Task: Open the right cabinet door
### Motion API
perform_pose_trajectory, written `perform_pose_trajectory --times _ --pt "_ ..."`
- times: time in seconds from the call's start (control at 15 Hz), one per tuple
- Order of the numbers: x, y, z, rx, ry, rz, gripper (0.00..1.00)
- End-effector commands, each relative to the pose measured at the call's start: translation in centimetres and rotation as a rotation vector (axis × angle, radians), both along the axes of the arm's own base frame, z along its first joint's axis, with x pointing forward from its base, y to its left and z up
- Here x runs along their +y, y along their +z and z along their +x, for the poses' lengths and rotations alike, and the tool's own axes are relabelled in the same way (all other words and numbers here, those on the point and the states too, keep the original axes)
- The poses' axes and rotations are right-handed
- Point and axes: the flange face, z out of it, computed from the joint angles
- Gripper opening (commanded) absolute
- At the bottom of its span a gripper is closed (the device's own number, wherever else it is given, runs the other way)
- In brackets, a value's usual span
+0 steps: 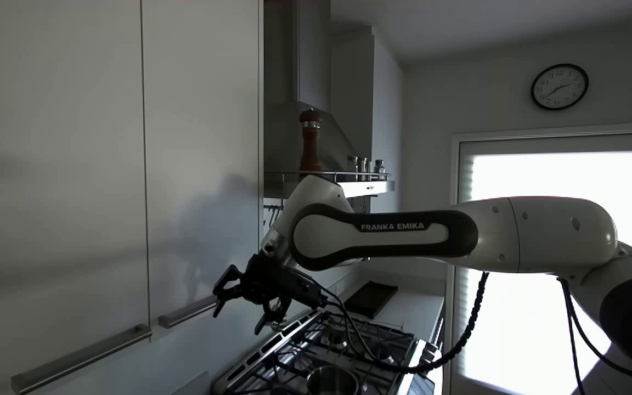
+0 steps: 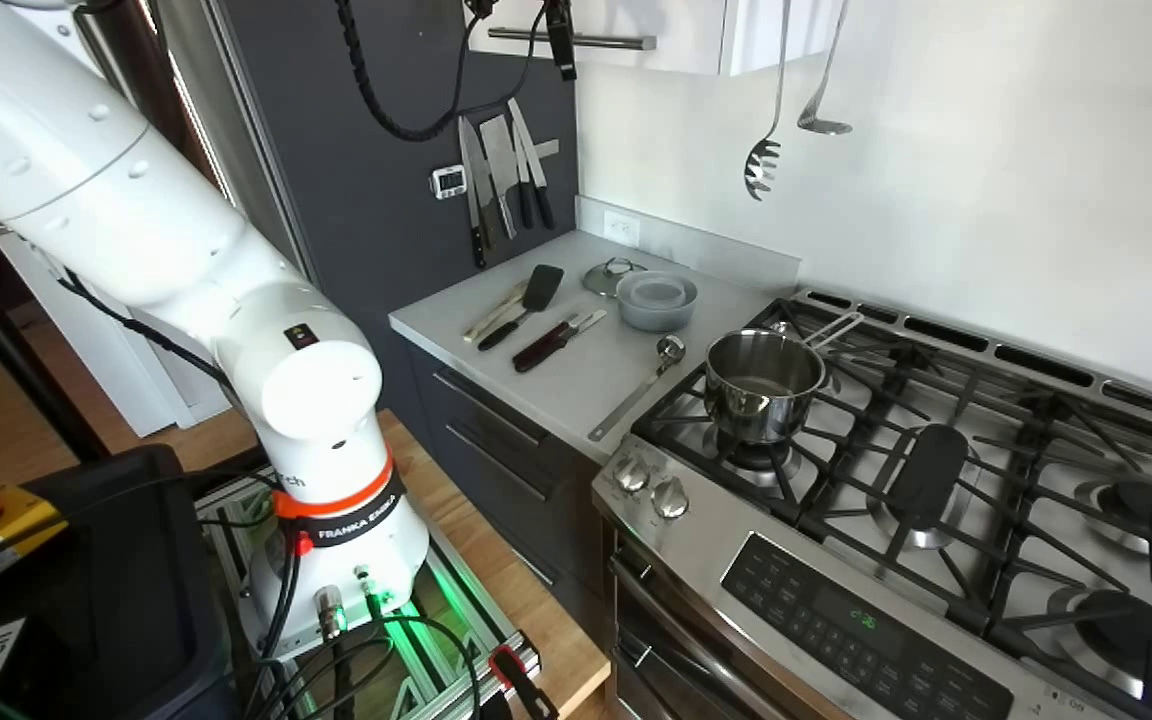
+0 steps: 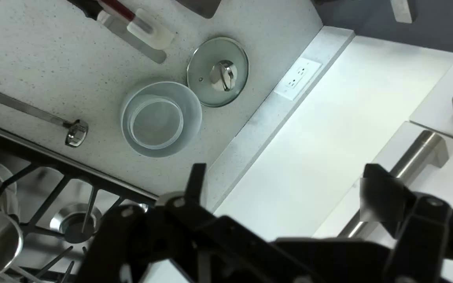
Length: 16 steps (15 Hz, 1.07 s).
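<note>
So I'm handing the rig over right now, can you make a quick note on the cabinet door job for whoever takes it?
Gripper: open, gripping nothing. In the wrist view one finger overlaps the bar handle; whether it touches can't be told.
Right cabinet door: shut, in line with the wider door beside it; its handle sits near the bottom edge.
Done: gripper appears near the handle; door not yet opened.
Left: probably line up on the handle, grip or hook it, then pull the door open.

Right cabinet door (image 1: 201, 131) cropped above, handle (image 1: 187, 312) part-hidden (by pincer (image 1: 236, 324)), arm (image 1: 557, 236) cropped
</note>
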Motion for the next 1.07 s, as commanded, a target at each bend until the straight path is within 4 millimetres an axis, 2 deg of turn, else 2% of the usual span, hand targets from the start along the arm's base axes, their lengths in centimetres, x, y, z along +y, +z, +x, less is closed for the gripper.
perform_pose_trajectory --times 0.0,0.6,1.0 --pt "0.0 0.1 0.0 -0.001 -0.001 0.0 1.0" --pt "0.2 0.3 1.4 0.046 -0.145 0.155 1.0" --pt "1.0 -0.1 3.4 -0.015 -0.201 0.23 1.0"
